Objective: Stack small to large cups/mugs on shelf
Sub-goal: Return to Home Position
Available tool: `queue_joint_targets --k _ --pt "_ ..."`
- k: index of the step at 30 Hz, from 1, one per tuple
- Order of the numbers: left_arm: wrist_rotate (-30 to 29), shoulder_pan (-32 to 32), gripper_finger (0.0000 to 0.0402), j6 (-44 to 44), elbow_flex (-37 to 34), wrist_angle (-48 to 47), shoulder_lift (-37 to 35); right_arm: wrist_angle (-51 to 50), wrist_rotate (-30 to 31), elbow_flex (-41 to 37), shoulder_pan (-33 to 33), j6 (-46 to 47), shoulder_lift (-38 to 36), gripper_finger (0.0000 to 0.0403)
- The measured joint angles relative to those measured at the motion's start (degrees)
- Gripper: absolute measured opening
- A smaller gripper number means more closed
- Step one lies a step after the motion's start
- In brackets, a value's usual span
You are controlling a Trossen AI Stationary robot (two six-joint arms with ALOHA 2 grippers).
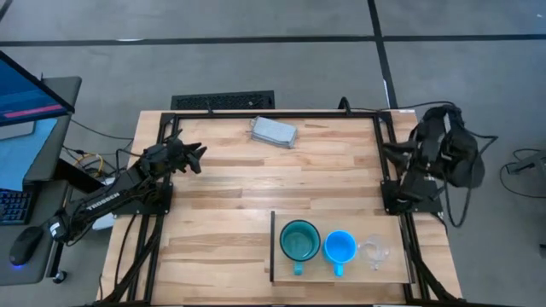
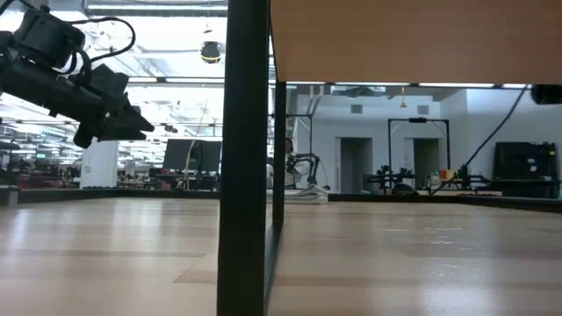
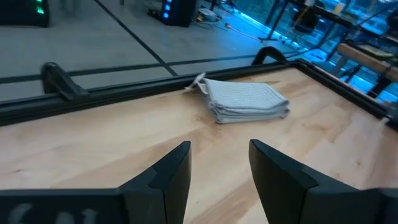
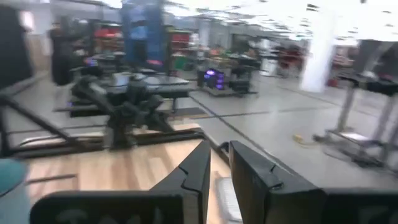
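Three cups stand in a row on the light-wood shelf (image 1: 392, 271), near the table's near right corner. From its dark upright edge (image 1: 272, 247) come the teal mug (image 1: 299, 241), the bright-blue mug (image 1: 339, 248) and the small clear cup (image 1: 374, 251), all upright on their bases. My left gripper (image 1: 194, 159) (image 3: 219, 163) is open, raised over the table's left side and far from the cups. My right gripper (image 4: 219, 155) is open by a narrow gap, its arm (image 1: 431, 153) folded back at the table's right edge. The teal mug's rim (image 4: 7, 177) shows at the right wrist view's edge.
A grey folded block (image 1: 274, 131) (image 3: 245, 101) lies near the far edge, ahead of my left gripper. In the low view the shelf's dark upright (image 2: 246, 158) and board (image 2: 413, 39) fill the foreground. A black frame rail (image 1: 273, 113) borders the table. Bare tabletop (image 1: 281, 183) lies between the arms.
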Motion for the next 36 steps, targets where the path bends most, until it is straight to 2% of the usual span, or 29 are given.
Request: queue_joint_targets --k 2,6,9,12,15,21,25,30,36 --pt "1.4 0.0 0.0153 0.0 0.0 0.0 0.0 -0.7 -2.3 0.0 -4.1 2.5 -1.4 0.0083" --pt "4.9 0.0 0.0153 -2.5 0.0 0.0 0.0 -1.6 -18.1 -0.1 -12.2 6.4 -1.8 0.0083" --pt "8.9 0.0 0.0153 -4.6 0.1 0.0 0.0 0.6 -27.6 0.0 -18.1 7.8 0.2 0.0082" --pt "12.3 0.0 0.0153 -5.4 0.1 0.0 0.0 5.8 -35.4 -0.7 -25.3 3.6 2.8 0.0077" --pt "12.9 0.0 0.0153 -4.9 0.1 0.0 0.0 12.9 -39.5 -1.4 -34.2 -3.4 9.3 0.0071" --pt "12.5 0.0 0.0153 -2.1 0.1 0.1 0.0 18.6 -57.7 -1.5 -51.7 -8.3 16.2 0.0063" --pt "12.5 0.0 0.0153 -1.9 0.1 0.1 0.0 23.3 -60.3 -5.5 -58.6 -9.9 16.4 0.0063" --pt "12.5 0.0 0.0153 0.0 0.1 0.2 0.0 31.5 -62.5 -14.9 -63.4 -10.2 7.7 0.0063" --pt "12.1 0.0 0.0153 3.4 0.2 0.4 -0.1 35.9 -62.6 -24.3 -65.1 -7.4 -1.6 0.0063"
